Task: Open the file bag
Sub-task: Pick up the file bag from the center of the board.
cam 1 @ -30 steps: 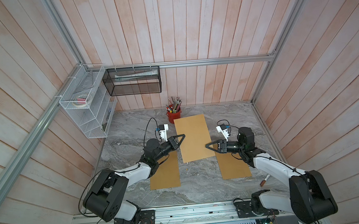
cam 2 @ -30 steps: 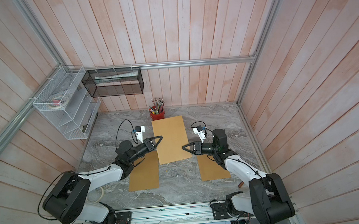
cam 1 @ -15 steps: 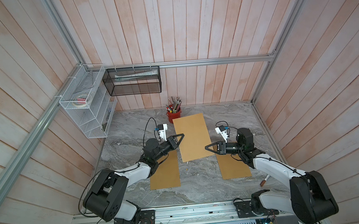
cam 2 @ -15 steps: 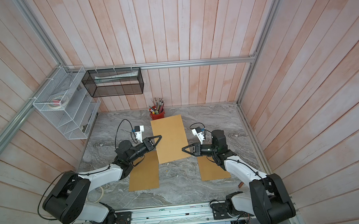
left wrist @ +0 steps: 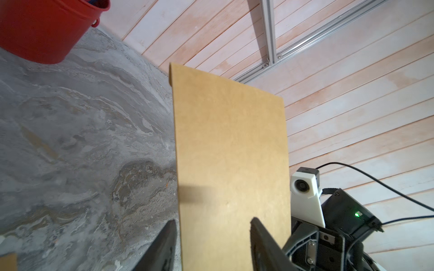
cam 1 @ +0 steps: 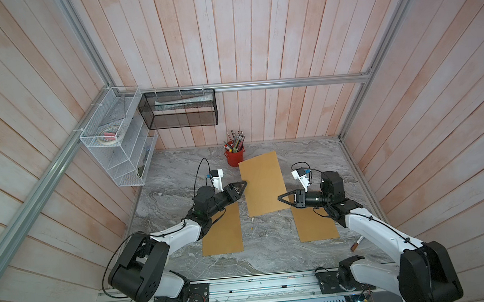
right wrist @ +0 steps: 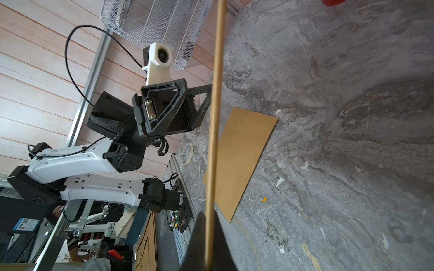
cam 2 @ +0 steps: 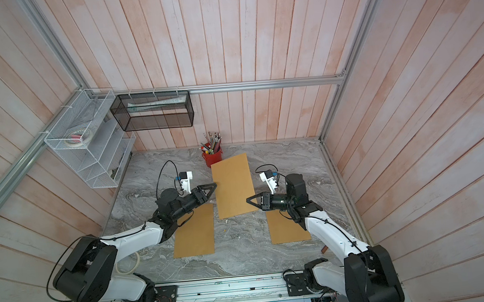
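The file bag is a stiff brown envelope held off the grey table between both arms, seen also in the other top view. My right gripper is shut on its near right edge. In the right wrist view the bag runs edge-on out of the closed right gripper. My left gripper is open at the bag's left edge. In the left wrist view the bag's face fills the space beyond the left gripper, whose spread fingers do not pinch it.
Two more brown envelopes lie flat on the table, one under the left arm and one under the right arm. A red pen cup stands just behind the held bag. A white wire rack and a black mesh basket hang on the walls. A pen lies at the right.
My left gripper has opened and let go of the bag's left edge. My right gripper has closed on the right edge. The bag stays raised.
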Controlling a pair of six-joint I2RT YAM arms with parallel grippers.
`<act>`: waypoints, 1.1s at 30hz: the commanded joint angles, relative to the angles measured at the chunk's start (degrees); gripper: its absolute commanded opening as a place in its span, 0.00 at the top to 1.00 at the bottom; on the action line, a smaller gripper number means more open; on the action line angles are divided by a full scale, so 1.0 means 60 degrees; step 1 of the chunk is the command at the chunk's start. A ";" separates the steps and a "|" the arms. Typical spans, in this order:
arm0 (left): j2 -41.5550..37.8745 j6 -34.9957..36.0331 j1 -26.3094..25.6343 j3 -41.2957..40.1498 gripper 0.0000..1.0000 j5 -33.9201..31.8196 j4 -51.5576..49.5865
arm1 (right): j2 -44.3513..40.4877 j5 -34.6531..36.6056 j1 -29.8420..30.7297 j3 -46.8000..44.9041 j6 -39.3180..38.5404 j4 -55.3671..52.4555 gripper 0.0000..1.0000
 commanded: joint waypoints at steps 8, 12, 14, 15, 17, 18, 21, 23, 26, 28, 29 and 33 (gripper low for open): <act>-0.1542 0.1530 -0.0322 0.1118 0.31 -0.2332 -0.4924 | -0.0560 0.1946 0.0256 0.1081 -0.1050 -0.2567 1.00; -0.1253 0.1877 -0.0609 0.2146 0.27 -0.2904 -0.6437 | -0.0722 0.2718 0.0571 0.1285 -0.1051 -0.3010 1.00; -0.0989 0.2010 -0.0854 0.2761 0.25 -0.3221 -0.7140 | -0.0767 0.3037 0.0719 0.1353 -0.1029 -0.3137 1.00; -0.0851 0.2050 -0.0992 0.3083 0.24 -0.3374 -0.7463 | -0.0768 0.3162 0.0788 0.1362 -0.0996 -0.3162 1.00; -0.0594 0.2096 -0.1239 0.3674 0.23 -0.3618 -0.8013 | -0.0755 0.3493 0.0913 0.1412 -0.0963 -0.3284 1.00; -0.0434 0.2118 -0.1348 0.3986 0.23 -0.3730 -0.8245 | -0.0728 0.3739 0.0994 0.1473 -0.0970 -0.3411 1.00; 0.0000 0.2245 -0.1731 0.4916 0.21 -0.4156 -0.8859 | -0.0613 0.4521 0.1273 0.1701 -0.0970 -0.3785 1.00; 0.0316 0.2364 -0.1969 0.5547 0.21 -0.4411 -0.9236 | -0.0549 0.4908 0.1499 0.1826 -0.0909 -0.3887 1.00; 0.0811 0.2531 -0.2228 0.6395 0.20 -0.4583 -0.9664 | -0.0477 0.5501 0.1824 0.1931 -0.0680 -0.3900 1.00; 0.1148 0.2614 -0.2375 0.6946 0.20 -0.4616 -0.9903 | -0.0438 0.5916 0.2057 0.2017 -0.0522 -0.3916 1.00; 0.1286 0.2649 -0.2442 0.7206 0.20 -0.4631 -0.9979 | -0.0431 0.6066 0.2163 0.2047 -0.0471 -0.3916 1.00; 0.1812 0.2754 -0.2644 0.8133 0.20 -0.4688 -1.0257 | -0.0303 0.6621 0.2516 0.2201 -0.0347 -0.3986 1.00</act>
